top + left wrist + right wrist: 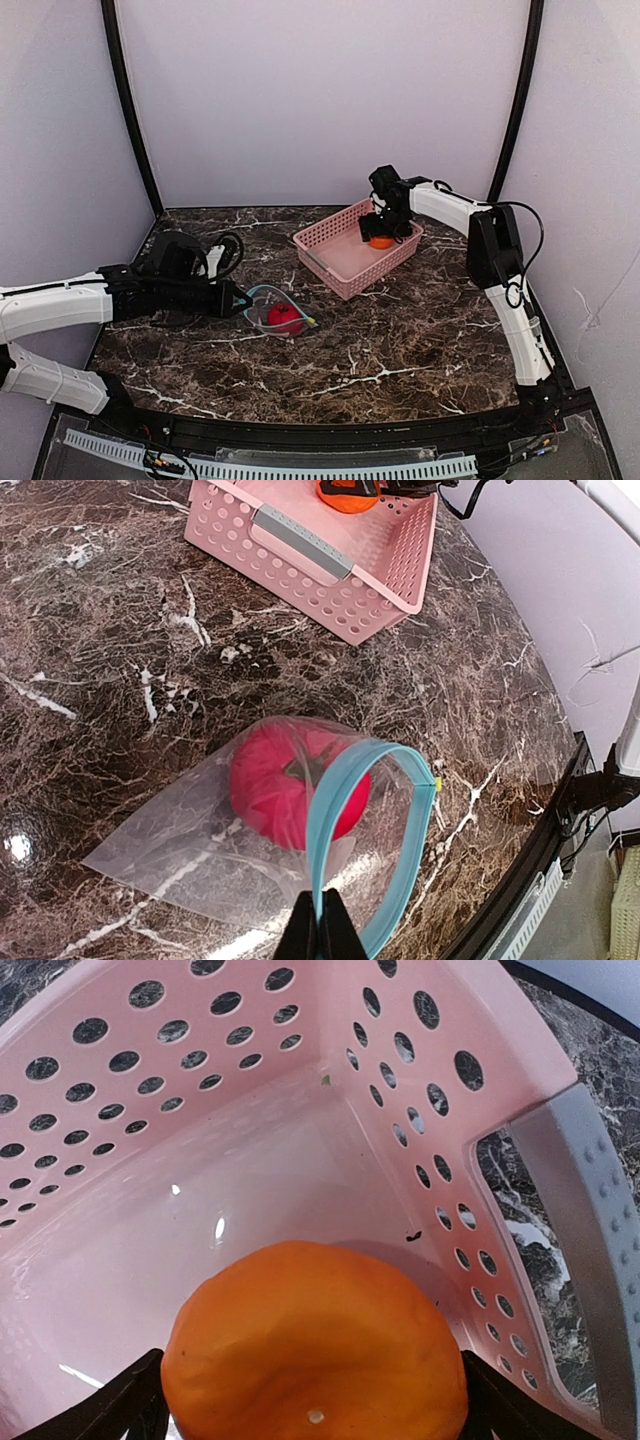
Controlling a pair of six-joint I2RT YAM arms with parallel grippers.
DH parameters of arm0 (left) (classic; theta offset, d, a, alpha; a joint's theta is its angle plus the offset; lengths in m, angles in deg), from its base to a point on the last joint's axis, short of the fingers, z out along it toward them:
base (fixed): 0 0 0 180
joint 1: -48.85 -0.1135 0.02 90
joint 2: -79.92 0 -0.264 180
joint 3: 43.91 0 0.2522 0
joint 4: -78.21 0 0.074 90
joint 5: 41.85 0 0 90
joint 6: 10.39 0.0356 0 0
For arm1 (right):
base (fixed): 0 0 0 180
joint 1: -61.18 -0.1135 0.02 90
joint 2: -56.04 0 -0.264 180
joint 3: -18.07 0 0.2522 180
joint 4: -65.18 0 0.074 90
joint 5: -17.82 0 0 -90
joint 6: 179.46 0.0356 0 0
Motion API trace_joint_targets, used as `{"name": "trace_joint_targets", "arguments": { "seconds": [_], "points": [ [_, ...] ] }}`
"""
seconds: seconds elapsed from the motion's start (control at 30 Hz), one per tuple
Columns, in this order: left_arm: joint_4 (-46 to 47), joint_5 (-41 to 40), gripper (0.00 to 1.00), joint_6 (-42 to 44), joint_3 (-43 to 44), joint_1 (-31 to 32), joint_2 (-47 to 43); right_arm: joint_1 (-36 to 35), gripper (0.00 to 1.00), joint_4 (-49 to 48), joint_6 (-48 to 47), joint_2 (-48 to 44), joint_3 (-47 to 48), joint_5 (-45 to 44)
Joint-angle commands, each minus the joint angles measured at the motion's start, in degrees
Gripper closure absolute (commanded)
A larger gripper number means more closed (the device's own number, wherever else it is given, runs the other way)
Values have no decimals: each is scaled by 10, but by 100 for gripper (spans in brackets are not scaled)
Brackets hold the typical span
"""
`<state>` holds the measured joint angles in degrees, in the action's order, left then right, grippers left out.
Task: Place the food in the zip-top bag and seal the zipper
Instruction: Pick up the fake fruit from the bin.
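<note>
The right tool (310, 1405) stands spread wide, one jaw on each side of the orange food (310, 1330). Whether the pads already press its skin I cannot tell, and it looks not yet lifted. The orange sits on the floor of the pink basket (250, 1090), close to a corner wall, and the basket lies toward the far right corner of the counter (400, 340). The left tool (319, 912) is fully closed, pinching the zipper (335, 800) of the bag (170, 855), so the teal strip arches up and the mouth gapes. The bag lies flat toward the left edge of the counter with the red food (265, 790) already inside. The step in hand appears to be picking up the orange. To do it well, close across the widest part of the round body and squeeze gently, since a smooth ball may squirt out. Lift straight up until it clears the basket rim, then carry it over toward the left edge. Meanwhile the left grip should keep the mouth raised and facing the incoming arm, because the opening is narrow and the red one already fills part of it.
</note>
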<state>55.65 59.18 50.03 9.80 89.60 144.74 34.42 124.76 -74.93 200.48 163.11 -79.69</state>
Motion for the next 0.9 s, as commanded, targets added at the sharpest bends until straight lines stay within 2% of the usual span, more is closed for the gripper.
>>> {"name": "trace_joint_targets", "arguments": {
  "seconds": [0.0, 0.2, 0.47, 0.87],
  "points": [
    [-14, -5, 99, 8, 9, -2, 2, 2, 8, -15, 7, 16, 14, -4],
    [-16, -4, 99, 8, 11, -2, 4, 2, 19, -20, 8, 12, 14, -3],
    [-17, -3, 99, 8, 17, -2, 6, 2, 22, -28, 9, -17, 8, 3],
    [-3, 13, 99, -7, 24, -2, 18, -2, 25, -76, -4, -187, -93, 63]
  ]
}}
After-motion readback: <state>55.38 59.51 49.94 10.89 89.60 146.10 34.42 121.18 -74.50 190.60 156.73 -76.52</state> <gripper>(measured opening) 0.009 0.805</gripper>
